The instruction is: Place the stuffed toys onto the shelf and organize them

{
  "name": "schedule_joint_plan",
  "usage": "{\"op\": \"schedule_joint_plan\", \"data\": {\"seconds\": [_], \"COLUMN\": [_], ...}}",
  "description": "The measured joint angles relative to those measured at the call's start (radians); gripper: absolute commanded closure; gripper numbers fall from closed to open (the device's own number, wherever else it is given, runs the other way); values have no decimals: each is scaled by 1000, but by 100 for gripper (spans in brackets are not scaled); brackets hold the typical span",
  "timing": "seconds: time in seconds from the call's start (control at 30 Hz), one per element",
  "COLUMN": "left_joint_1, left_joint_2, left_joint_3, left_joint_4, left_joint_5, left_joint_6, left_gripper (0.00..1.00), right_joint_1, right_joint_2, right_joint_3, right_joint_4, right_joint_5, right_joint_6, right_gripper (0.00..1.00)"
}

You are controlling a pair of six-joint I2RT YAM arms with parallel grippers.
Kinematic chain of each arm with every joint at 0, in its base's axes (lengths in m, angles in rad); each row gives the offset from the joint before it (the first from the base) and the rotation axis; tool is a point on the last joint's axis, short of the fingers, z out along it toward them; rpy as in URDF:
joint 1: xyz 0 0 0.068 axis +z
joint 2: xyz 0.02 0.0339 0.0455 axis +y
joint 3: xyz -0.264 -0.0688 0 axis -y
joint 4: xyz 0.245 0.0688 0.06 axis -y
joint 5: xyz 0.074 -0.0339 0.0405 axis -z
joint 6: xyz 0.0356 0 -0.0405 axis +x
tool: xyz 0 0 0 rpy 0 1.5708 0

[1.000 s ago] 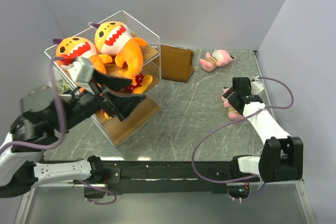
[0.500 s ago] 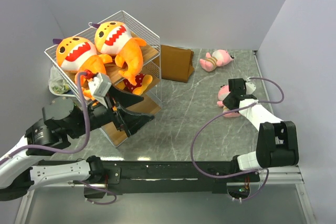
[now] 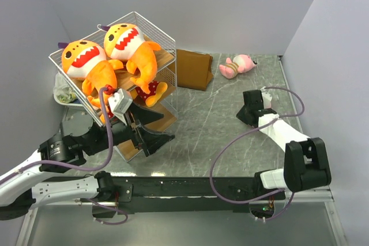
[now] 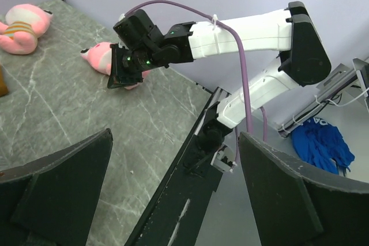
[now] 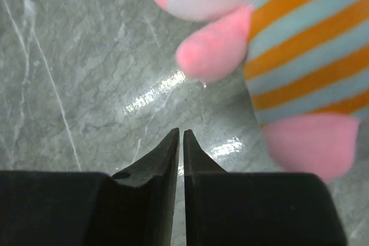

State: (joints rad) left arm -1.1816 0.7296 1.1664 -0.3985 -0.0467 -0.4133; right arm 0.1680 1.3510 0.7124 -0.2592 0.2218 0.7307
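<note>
The shelf stands at the back left. Two orange sharks lie on its top. A small toy in red dotted clothes rests on the middle board. My left gripper hangs open and empty in front of the shelf. One pink toy lies at the back of the table. A second pink toy in a striped shirt lies just beyond my right gripper. That gripper is shut, with nothing between its tips, and hides the toy in the top view.
A brown folded bag leans just right of the shelf. A small white dish sits at the shelf's left. Walls close in the table at the back and on both sides. A blue cloth lies off the table.
My left arm has drawn back from the shelf toward the near edge, its jaws opening wider. My right gripper has closed empty and shifted left over the nearer pink toy.
</note>
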Motion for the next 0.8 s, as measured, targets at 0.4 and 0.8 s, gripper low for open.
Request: {"op": "schedule_joint_plan", "data": {"seconds": [0.4, 0.8], "left_joint_1": [-24, -25], "left_joint_2": [1, -21], "left_joint_3": [-56, -102], "left_joint_4": [79, 79], "left_joint_5": [17, -33], "left_joint_6": [3, 43], "left_gripper": [3, 3], "right_joint_1": [-67, -326], "right_joint_2": [-247, -333], "right_joint_3": [16, -87], "right_joint_4": [-166, -138], "right_joint_5": [66, 37], "right_joint_6": [135, 135], "right_gripper": [31, 32]}}
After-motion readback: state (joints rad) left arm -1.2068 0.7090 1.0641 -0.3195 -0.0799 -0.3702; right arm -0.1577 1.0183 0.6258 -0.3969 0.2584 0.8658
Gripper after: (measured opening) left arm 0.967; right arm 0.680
